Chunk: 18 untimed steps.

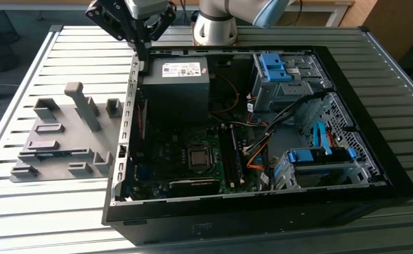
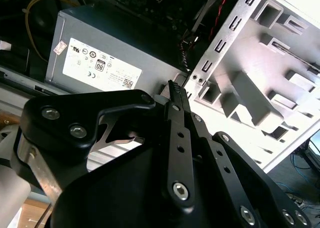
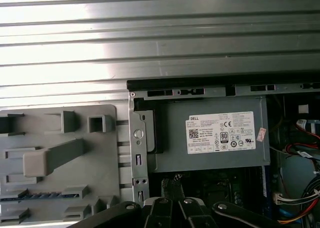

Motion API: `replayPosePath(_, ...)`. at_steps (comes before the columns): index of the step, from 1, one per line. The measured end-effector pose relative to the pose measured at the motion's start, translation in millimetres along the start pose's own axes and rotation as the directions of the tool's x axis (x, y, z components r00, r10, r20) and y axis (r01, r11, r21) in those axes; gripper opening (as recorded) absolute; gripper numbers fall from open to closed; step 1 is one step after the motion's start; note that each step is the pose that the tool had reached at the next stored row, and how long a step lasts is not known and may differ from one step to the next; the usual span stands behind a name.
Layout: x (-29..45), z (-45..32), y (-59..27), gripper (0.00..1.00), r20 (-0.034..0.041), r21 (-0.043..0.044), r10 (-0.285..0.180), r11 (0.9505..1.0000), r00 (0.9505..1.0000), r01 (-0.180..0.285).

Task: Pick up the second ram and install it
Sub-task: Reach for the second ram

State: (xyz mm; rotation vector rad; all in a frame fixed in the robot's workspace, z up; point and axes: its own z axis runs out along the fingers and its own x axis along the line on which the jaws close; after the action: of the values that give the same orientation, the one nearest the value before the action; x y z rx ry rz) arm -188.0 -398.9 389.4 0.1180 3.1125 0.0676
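Black gripper (image 1: 144, 54) closed; thin blue second ram (image 3: 45, 194) slotted in grey fixture (image 1: 65, 124)

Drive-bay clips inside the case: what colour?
The drive-bay clips are blue; clearest in the exterior view.

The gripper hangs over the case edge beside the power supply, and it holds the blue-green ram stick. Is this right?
Not quite. The gripper hangs over the case edge beside the power supply, but it holds nothing: in the first wrist view the second ram lies in the gray fixture.
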Motion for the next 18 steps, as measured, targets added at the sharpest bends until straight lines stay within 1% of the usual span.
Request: replayPosePath(18, 4.1, 0.1, -0.3, 0.11, 0.0, 0.0, 0.0, 1.0, 1.0, 0.0)
